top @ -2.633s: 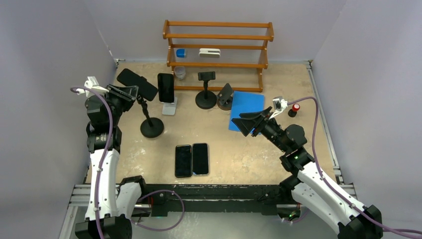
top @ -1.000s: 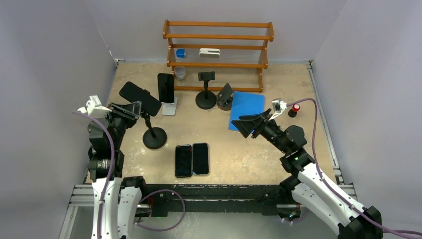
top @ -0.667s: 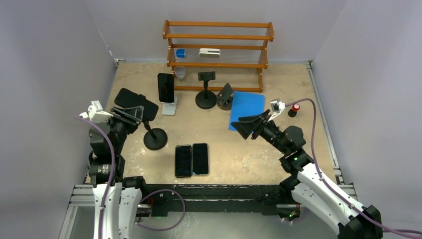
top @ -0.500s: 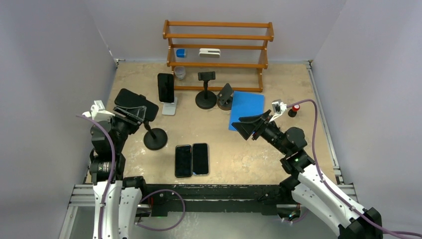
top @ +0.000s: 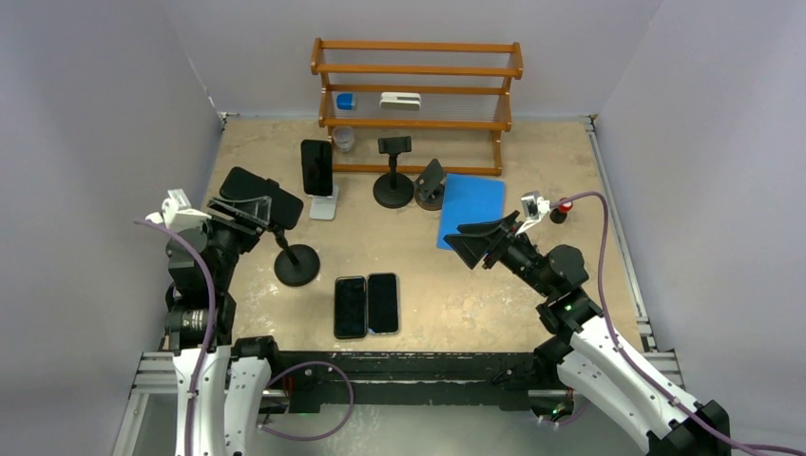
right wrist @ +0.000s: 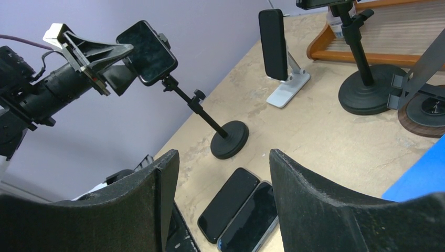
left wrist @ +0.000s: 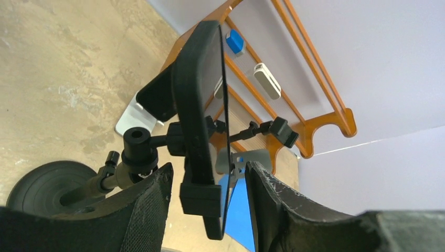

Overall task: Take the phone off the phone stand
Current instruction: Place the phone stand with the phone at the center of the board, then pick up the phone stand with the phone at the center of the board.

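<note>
The phone (top: 259,195) sits clamped atop the leaning phone stand (top: 296,265) at the table's left, tilted and well clear of the surface. The left gripper (left wrist: 209,181) straddles its lower end, jaws parted with a sliver of gap on each side, pinching nothing. If they close on the clamp instead of the phone, or the pull goes sideways, the stand could probably topple. The left arm reaches in from the left, while the right gripper (top: 472,240) hangs partly open near the blue mat (top: 475,204).
</note>
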Motion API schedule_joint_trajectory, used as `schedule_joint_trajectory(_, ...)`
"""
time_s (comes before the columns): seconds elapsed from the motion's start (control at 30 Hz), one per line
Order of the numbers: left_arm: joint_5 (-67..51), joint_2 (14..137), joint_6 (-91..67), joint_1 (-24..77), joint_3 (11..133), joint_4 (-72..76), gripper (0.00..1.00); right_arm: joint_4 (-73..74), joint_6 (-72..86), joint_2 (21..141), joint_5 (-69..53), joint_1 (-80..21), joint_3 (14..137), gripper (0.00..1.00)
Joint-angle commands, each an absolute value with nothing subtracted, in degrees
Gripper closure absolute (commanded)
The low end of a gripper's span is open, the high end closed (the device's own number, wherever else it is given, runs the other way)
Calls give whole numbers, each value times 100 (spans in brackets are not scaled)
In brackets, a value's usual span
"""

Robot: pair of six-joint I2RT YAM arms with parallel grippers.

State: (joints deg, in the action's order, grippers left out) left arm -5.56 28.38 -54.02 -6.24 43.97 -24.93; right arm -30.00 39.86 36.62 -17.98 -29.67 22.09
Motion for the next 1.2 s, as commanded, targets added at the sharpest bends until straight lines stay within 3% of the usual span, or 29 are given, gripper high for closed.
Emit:
schedule_joint_trajectory(0.0,-292,2853,-5179,-595,4765,-2273,49,-3150,3947,3561,-1820,-2971,2190,34)
schedule_joint_trajectory(0.5,-676,3044,-5237,-598,4574,-1854,56,-3120,3859,3594,-1760,-2971,2187,34)
schedule_joint_trajectory(0.8,-720,3091,-5214,-592,4403,-1736,74,-3101,3841,3613,-1725,-2971,2188,34)
schedule_joint_trajectory(1.03,-670,3093,-5225,-597,4356,-1738,99,-3093,3823,3628,-1705,-2973,2186,34)
schedule_joint_trajectory(1.17,-691,3012,-5342,-598,4378,-1627,100,-3093,3823,3630,-1709,-2971,2188,34)
